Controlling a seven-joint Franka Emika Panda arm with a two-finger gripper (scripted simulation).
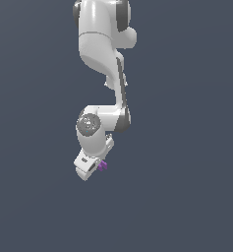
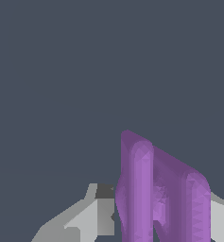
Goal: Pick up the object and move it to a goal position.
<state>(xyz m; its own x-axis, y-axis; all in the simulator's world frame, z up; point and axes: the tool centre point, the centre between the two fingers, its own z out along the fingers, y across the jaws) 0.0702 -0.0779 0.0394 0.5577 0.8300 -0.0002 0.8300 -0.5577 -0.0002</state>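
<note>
The object (image 1: 103, 165) is a tiny bright purple piece with stepped edges, showing at the tip of the white arm's hand in the exterior view. My gripper (image 1: 100, 166) holds it low in the middle of that view. In the wrist view the object (image 2: 146, 189) fills the space between the two grey fingers (image 2: 97, 215), which touch it on either side. The gripper is shut on the object. The object's lower part is cut off by the frame edge.
The white arm (image 1: 101, 54) reaches down from the upper edge of the exterior view. Plain dark grey-blue background surrounds everything, with no other objects, edges or goal marker visible.
</note>
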